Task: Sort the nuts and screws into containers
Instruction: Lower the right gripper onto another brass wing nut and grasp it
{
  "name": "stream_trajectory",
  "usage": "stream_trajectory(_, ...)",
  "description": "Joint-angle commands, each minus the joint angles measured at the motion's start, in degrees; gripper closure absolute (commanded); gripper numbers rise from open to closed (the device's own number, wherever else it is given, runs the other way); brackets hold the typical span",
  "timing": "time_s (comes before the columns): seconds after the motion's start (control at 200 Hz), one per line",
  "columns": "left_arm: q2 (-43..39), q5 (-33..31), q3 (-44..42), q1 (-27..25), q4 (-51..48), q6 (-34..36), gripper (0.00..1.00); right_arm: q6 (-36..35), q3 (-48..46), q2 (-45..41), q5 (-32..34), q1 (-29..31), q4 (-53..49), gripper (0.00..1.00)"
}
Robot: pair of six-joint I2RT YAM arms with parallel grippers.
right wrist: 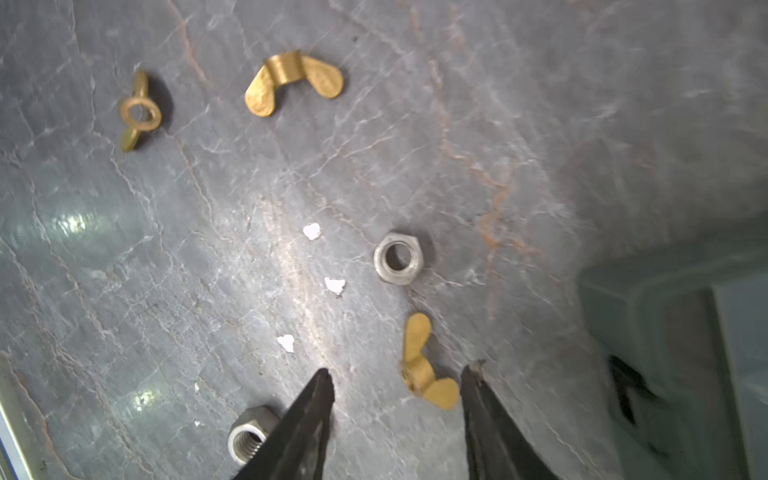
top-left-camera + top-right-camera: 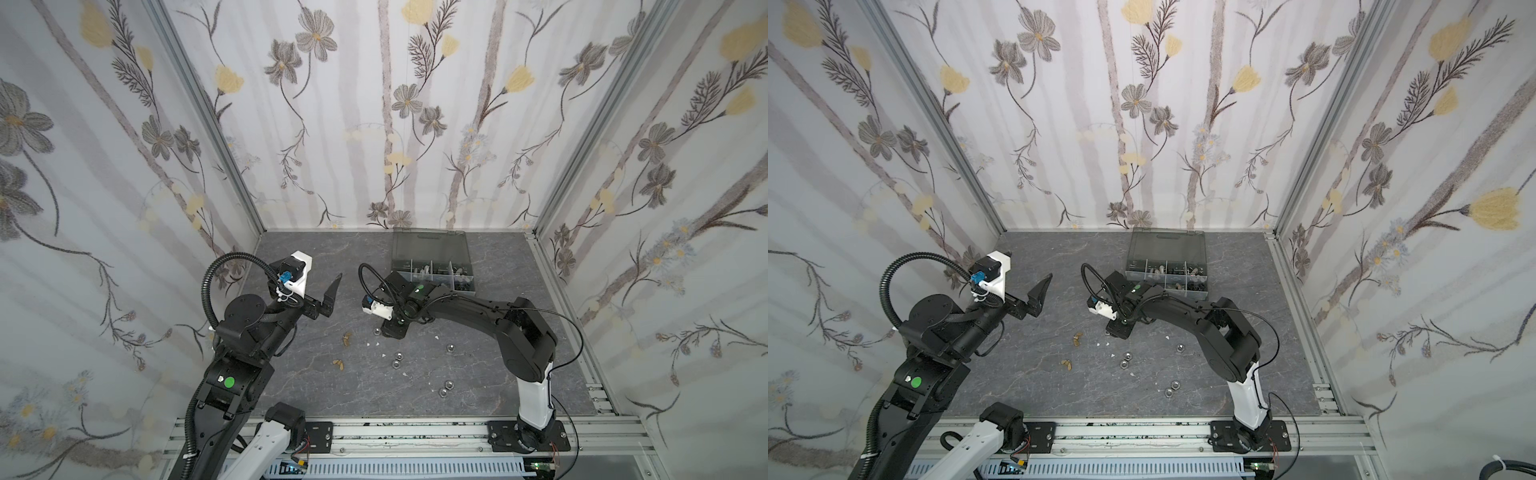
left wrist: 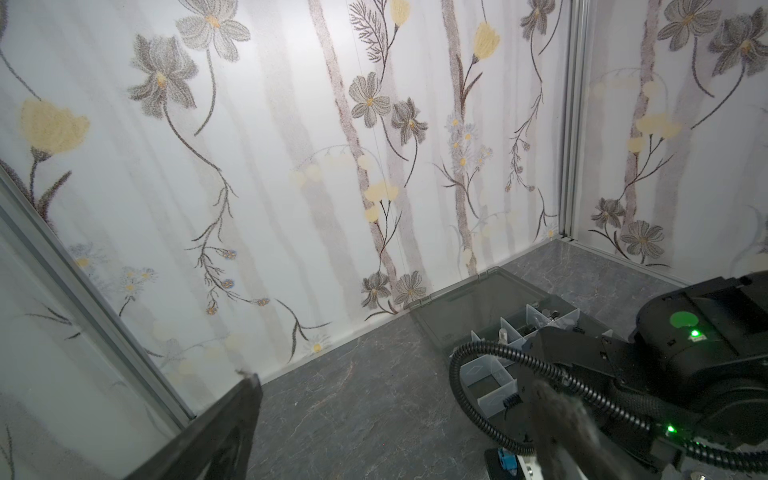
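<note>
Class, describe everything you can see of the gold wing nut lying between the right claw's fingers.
The wing nut looks like matte brass: two flat, rounded ears flaring from a short central hub. It lies on its side on the grey marbled tabletop, in the gap between the fingers of the open right claw, nearer one finger than the other; contact with it cannot be judged. A silver hex nut lies close by, apart.

No legible text, label or number anywhere
</note>
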Motion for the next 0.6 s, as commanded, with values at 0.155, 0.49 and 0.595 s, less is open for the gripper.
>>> stream_trajectory(0.155,-0.41,0.37,0.65,0.03,-0.96,1.50,0.00,-5.43,0.15,2.71,2.83,0.67,-1.01,0.51)
stream_trajectory(0.49,-0.32,0.12,0.22,0.03,-0.65,1.51,0.00,-6.27,-1.39,4.68,4.24,0.66,-0.96,0.63)
stream_trajectory(0.595,-0.17,0.07,0.14,0.01,-0.48,1.68,0.00,-6.02,-2.10,4.56,4.86,0.50,-0.59,0.67)
